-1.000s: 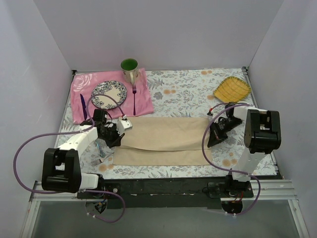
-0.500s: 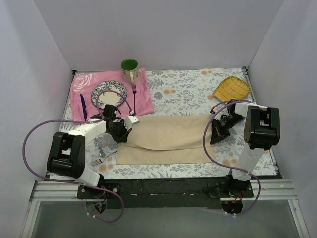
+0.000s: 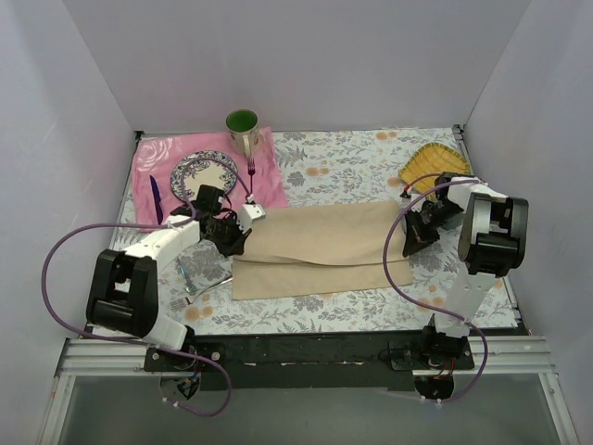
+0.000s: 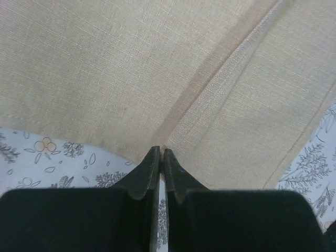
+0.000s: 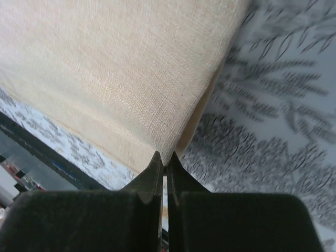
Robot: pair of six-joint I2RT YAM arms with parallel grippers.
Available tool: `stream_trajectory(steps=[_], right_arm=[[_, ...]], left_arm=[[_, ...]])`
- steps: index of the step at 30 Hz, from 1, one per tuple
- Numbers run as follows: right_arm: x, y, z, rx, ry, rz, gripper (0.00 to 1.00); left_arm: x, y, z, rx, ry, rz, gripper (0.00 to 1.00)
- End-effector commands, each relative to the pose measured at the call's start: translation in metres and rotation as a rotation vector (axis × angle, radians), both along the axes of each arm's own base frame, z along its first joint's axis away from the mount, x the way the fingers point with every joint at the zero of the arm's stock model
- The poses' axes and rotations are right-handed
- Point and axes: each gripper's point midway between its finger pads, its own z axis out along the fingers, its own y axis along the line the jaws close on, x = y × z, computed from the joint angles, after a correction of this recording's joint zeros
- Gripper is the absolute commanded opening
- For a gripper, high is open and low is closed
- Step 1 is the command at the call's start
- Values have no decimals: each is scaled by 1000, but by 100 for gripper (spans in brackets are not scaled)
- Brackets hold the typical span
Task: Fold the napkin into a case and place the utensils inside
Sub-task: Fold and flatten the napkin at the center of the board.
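While the napkin (image 3: 320,248) lies folded lengthwise as a broad beige band on the floral counter (image 3: 352,171) between the arms, the left tool (image 4: 160,152) is clenched on its left edge, the right tool (image 5: 164,156) on its right corner, and the utensils (image 3: 195,281) lie near its left end.

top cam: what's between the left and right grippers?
The napkin, folded over, spans from the left gripper to the right gripper, each shut on one end. This shows best in the top view.

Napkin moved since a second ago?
Yes. The napkin has shifted toward the far side and a little right, closer to the pink mat and the yellow dish.
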Motion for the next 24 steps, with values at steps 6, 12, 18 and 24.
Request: stream_trajectory(steps=[6,12,18,24], right_arm=[[-66,-8,21,-31,75,151,1],[-69,0,10,-23,116,146,1],[-62,1,2,-28,134,111,1],[-66,-1,-4,-45,140,112,1]], left_arm=[[-41,5,46,-11,-37,-126,0],[-48,12,28,17,-22,-107,0],[-48,10,12,11,4,-84,0],[-61,11,-6,32,32,-103,0]])
